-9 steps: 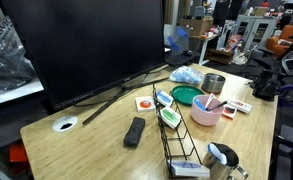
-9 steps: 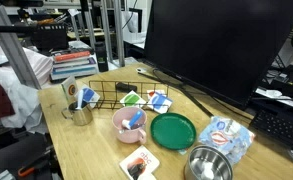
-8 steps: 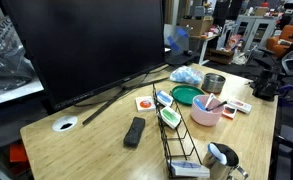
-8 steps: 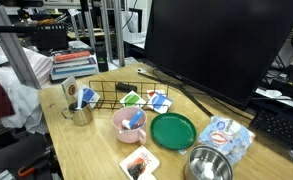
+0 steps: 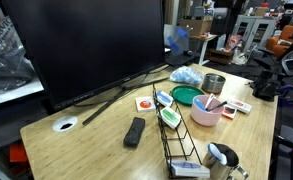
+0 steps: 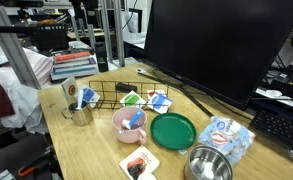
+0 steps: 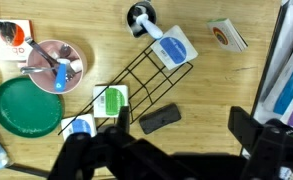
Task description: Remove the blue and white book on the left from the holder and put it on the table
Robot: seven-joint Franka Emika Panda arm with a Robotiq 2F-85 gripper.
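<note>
table (image 5: 96,140): light wood grain, round white grommet (image 5: 65,124) near left. Lying on it: black remote (image 5: 134,131) mid, black wire holder (image 6: 114,93) just right of remote, then green plate (image 5: 185,95), pink bowl (image 5: 205,112), steel bowl (image 5: 214,82) far right

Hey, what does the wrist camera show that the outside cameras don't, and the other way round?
Only the wrist view shows the hand up close, its fingers spread open. Only an exterior view shows the round white grommet and the steel bowl. Both show the holder, the blue and white book in it, the pink bowl and the green plate.
</note>
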